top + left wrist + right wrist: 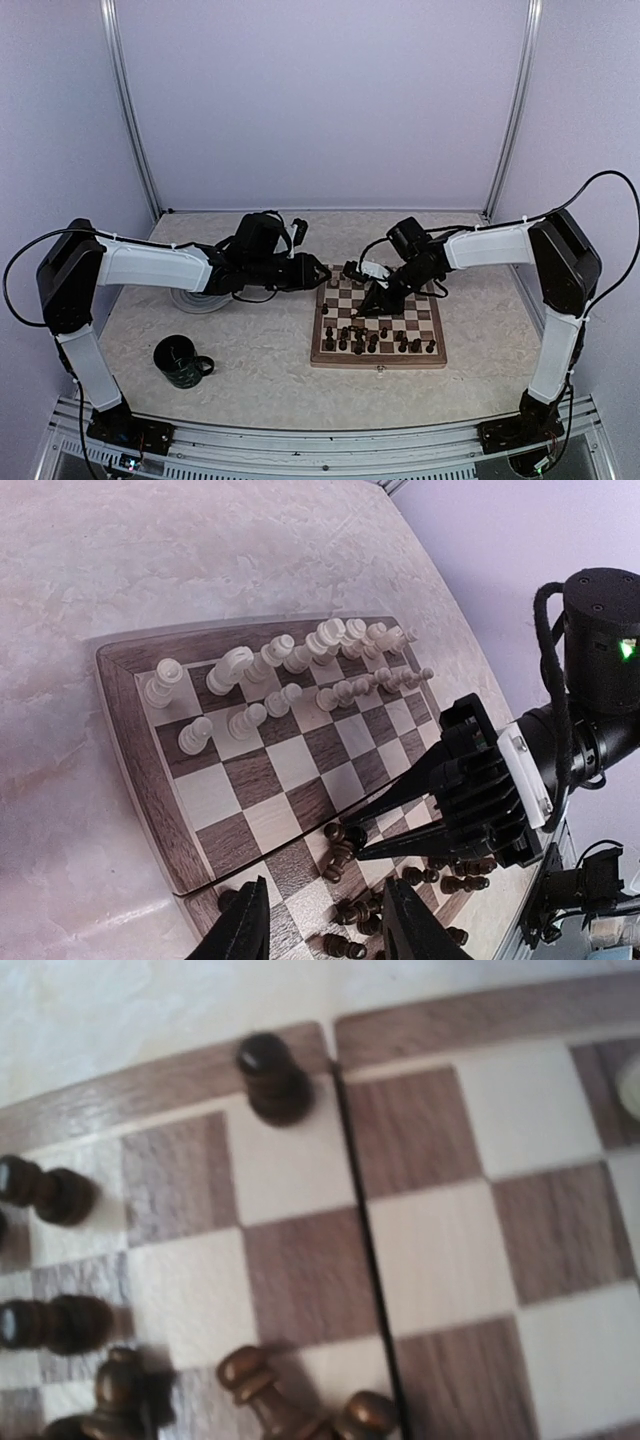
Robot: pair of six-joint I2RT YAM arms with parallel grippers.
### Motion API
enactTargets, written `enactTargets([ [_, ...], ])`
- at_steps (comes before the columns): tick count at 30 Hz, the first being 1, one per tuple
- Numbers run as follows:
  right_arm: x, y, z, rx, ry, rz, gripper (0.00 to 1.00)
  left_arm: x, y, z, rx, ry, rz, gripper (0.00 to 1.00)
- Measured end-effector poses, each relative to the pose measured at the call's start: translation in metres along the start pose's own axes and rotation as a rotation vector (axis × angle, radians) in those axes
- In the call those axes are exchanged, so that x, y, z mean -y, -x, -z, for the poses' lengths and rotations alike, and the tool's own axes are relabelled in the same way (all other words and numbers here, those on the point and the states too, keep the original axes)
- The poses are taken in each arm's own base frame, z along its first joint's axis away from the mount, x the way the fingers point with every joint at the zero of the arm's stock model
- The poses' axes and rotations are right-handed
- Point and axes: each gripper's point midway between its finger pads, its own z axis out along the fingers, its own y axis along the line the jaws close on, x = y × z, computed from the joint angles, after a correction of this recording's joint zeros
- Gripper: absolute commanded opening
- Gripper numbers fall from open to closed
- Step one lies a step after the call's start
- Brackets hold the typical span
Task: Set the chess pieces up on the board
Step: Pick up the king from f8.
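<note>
From above, the board [425, 312] is seen right of centre, with dark pieces [372, 342] crowded along its near rows. The left gripper [320, 272] is held beside its far left corner and the right gripper [368, 308] is poised low over its middle. In the left wrist view the left gripper's fingers [240, 925] are shown apart with nothing between them, and cream pieces [290, 670] are ranked in two rows at the end farther from the camera. The right gripper's tips are set close about a dark piece [337, 832], though whether it is clamped cannot be told. In the right wrist view one dark pawn [270, 1075] is seen upright on a pale square at the rim, and others are seen toppled lower down.
</note>
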Motion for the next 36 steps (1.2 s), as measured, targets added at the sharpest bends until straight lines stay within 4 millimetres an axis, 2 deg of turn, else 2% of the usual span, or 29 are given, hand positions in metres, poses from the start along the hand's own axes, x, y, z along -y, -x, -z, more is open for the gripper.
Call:
enactTargets([
  [3, 0.002, -0.005, 0.002, -0.006, 0.005, -0.022, 0.28, 0.002, -0.001, 0.000, 0.000, -0.005, -0.006, 0.40],
  [7, 0.000, -0.007, 0.006, -0.008, 0.011, -0.033, 0.30, 0.006, -0.004, -0.001, -0.008, -0.013, -0.029, 0.40],
  [15, -0.020, 0.019, 0.042, 0.085, 0.021, 0.055, 0.32, 0.012, -0.019, 0.003, -0.053, 0.008, -0.141, 0.40],
  [20, -0.041, 0.029, 0.057, 0.124, 0.076, 0.127, 0.31, 0.014, -0.013, 0.013, -0.039, 0.033, -0.188, 0.40],
  [24, -0.062, 0.027, 0.051, 0.097, 0.124, 0.181, 0.31, 0.019, -0.001, 0.019, -0.010, 0.033, -0.203, 0.40],
  [29, -0.094, 0.024, 0.038, 0.035, 0.176, 0.262, 0.32, 0.018, 0.000, 0.021, -0.006, 0.046, -0.209, 0.40],
  [32, -0.107, 0.019, 0.031, -0.005, 0.192, 0.295, 0.32, 0.016, -0.002, 0.021, -0.015, 0.054, -0.207, 0.40],
  [36, -0.113, 0.016, 0.026, -0.046, 0.188, 0.320, 0.32, 0.014, -0.003, 0.021, -0.021, 0.060, -0.206, 0.40],
])
